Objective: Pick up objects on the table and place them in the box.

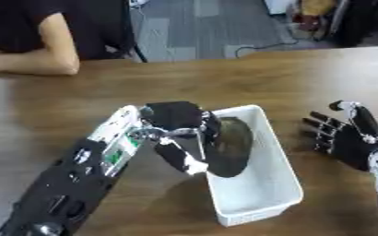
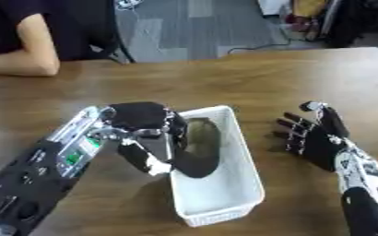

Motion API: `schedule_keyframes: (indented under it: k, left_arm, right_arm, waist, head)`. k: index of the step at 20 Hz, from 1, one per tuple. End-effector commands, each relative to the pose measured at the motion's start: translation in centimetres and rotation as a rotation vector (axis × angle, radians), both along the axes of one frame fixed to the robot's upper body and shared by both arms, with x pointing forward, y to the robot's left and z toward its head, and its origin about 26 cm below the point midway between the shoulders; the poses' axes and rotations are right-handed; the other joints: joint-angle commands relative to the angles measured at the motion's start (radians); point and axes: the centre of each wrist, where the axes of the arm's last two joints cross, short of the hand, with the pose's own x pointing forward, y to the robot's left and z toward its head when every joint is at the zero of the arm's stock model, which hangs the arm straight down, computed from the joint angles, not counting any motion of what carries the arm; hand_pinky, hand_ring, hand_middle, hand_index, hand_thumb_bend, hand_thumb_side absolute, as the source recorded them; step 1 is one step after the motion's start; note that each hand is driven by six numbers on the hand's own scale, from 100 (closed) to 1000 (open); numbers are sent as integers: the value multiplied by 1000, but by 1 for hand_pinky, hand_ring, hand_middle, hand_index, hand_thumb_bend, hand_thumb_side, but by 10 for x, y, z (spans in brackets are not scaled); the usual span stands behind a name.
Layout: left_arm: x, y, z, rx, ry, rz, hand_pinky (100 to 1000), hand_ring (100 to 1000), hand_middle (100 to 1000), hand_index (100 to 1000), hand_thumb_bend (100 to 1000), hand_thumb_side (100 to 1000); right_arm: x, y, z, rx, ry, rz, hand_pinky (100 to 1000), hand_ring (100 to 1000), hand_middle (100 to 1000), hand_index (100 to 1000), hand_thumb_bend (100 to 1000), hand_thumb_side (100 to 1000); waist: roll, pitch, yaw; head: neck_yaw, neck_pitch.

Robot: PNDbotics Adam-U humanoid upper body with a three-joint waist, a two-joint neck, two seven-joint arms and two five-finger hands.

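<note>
L hand has fingers curled round a dark, rounded object, held over the white plastic box, partly inside it. Obj. looks matte, soft-edged, prob. light and pliable; best held at the upper rim. R hand idle, fingers spread, above the wood table.
</note>
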Motion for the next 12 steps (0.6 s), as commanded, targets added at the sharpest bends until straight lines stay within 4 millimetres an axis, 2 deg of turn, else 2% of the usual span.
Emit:
schedule_keyframes:
  k: [1, 5, 7, 9, 12]
  left_arm:
    - [1, 3, 23, -32, -58, -18, 246, 100, 539, 678, 100, 651]
    - [-8, 5, 92, -205, -196, -49, 255, 100, 560, 702, 100, 611]
    - [-19, 4, 118, -261, -240, -65, 260, 100, 567, 708, 100, 611]
    - [-29, 2, 131, -297, -248, -83, 272, 100, 577, 712, 100, 613]
    - [-37, 0, 139, -312, -241, -95, 277, 100, 579, 713, 100, 613]
  right_arm:
    - [2, -2, 11, -10, -35, -6, 456, 712, 975, 1000, 100, 1000]
    - [0, -6, 8, -12, -27, -19, 457, 712, 975, 1000, 100, 1000]
    - [-1, -7, 7, -12, -23, -23, 457, 712, 974, 1000, 100, 1000]
    - [-1, -7, 7, -11, -22, -22, 457, 712, 975, 1000, 100, 1000]
    - [-1, -6, 7, -11, -23, -19, 456, 712, 975, 1000, 100, 1000]
  waist:
    - [-3, -10, 4]
    - [1, -22, 16]
    - [3, -25, 20]
    - [2, -26, 23]
    - [-1, -26, 25]
  head:
    - [-10, -13]
    - [-19, -11]
    - [-22, -12]
    - [-24, -16]
    - [-26, -18]
